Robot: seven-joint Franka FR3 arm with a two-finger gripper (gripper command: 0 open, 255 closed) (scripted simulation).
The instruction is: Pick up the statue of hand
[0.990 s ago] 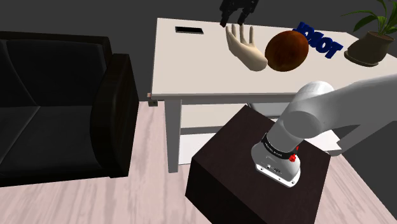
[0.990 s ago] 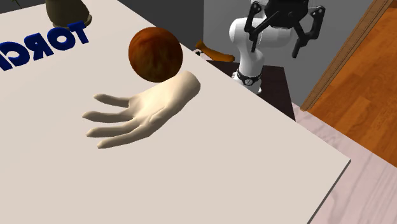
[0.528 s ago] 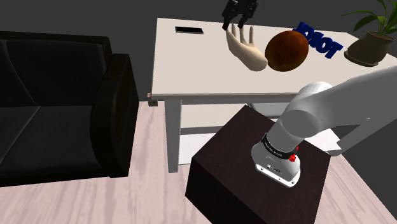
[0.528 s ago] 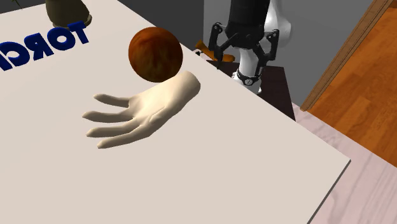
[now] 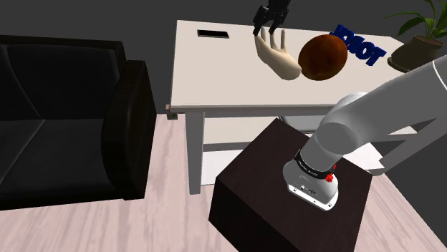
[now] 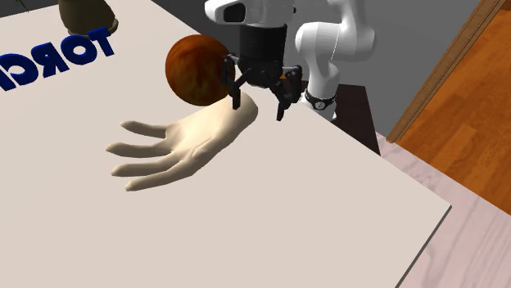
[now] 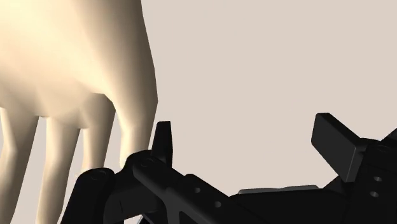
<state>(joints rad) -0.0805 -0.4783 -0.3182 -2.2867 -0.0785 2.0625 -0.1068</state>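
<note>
Cream-coloured and lying flat, the statue [image 5: 278, 54] rests on the table [image 5: 215, 79] just beside the brown ball [image 5: 322, 57] in the shoulder view. The black gripper [image 5: 266, 30] hangs over its fingertip end, away from the ball, jaws spread for a grasp not yet made. In the second exterior view the gripper [image 6: 258, 105] hovers close beside the ball [image 6: 199, 69], while the statue [image 6: 184, 143] stretches away from the ball across the table [image 6: 327, 213]. In the wrist view the gripper [image 7: 245, 130] gapes mostly over bare table [image 7: 267, 63], with the statue [image 7: 76, 57] off beyond one finger. It probably needs a sideways shift to straddle the statue before closing.
</note>
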